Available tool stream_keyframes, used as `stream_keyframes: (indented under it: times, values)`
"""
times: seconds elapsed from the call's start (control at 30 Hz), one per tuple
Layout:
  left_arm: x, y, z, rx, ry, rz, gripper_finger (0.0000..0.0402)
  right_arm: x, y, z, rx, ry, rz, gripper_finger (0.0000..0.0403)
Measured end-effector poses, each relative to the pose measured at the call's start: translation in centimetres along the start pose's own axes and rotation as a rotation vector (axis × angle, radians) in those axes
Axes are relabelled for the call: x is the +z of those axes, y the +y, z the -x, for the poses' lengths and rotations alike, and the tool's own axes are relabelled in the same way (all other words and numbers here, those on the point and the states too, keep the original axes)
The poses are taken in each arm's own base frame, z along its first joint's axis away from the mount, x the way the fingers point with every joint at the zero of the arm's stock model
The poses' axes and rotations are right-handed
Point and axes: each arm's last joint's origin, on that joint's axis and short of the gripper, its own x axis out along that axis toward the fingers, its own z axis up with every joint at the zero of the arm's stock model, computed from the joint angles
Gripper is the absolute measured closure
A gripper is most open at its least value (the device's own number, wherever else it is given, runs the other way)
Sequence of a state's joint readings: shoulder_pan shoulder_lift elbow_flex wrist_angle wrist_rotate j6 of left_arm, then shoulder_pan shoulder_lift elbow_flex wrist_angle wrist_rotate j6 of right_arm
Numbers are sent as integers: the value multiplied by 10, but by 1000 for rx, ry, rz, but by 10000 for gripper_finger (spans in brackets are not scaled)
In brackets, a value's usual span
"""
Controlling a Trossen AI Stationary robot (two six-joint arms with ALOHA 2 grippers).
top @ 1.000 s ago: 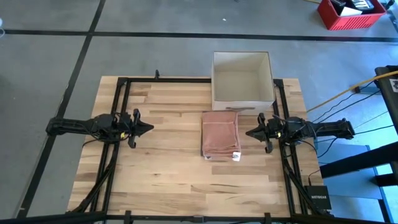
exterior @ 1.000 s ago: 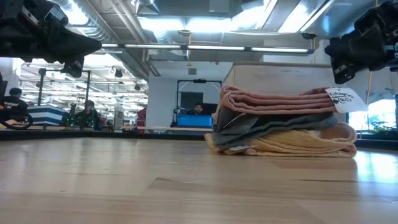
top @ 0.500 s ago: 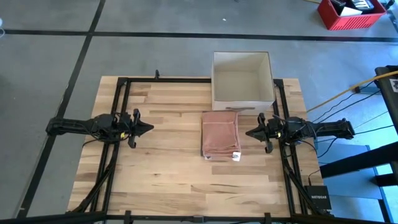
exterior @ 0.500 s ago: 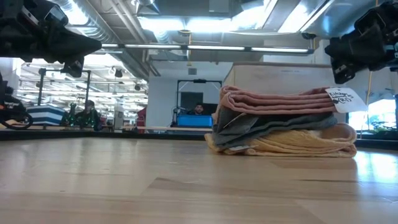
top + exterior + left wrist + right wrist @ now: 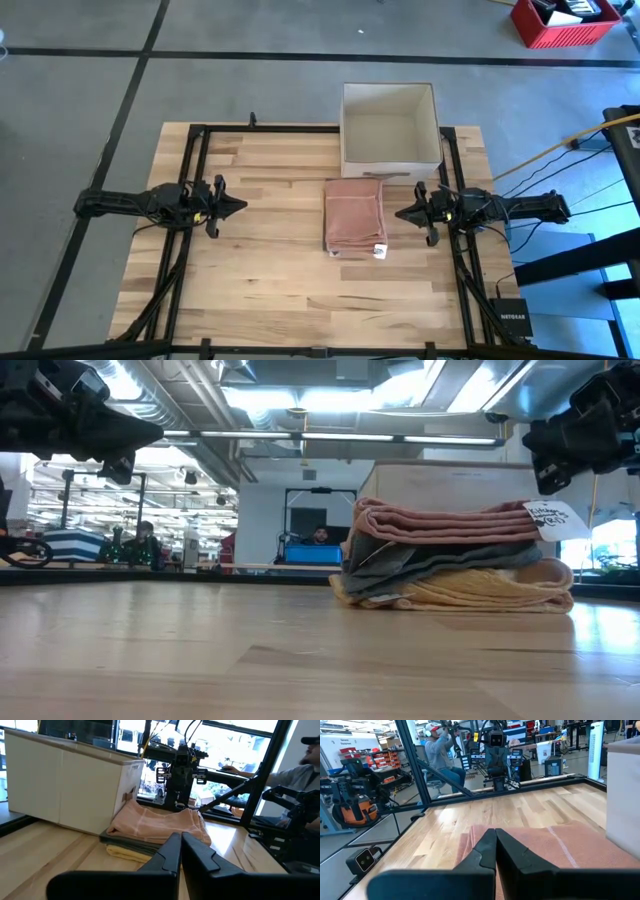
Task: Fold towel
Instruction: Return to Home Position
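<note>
Both arms sat at opposite sides of the worktop, raised off the boards. My left hand had its fingers pressed together on nothing, well apart from the pile. My right hand, just beside the pile, was likewise pressed together and empty. The brown towel lay folded on the gray towel, over a yellow towel, in front of the white box. I judged the folding finished, with the hands parked clear so nothing snagged the stack.
</note>
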State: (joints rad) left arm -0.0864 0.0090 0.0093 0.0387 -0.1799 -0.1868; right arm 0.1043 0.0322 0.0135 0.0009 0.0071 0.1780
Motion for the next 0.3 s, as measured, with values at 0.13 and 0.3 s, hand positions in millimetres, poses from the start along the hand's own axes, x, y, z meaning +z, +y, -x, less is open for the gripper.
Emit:
stream_keyframes:
  times: [0.13,0.3]
  values:
    - [0,0,0,0,0,0,400,0,0,0,0,0,0,395]
    - [0,0,0,0,0,0,397,0,0,0,0,0,0,395]
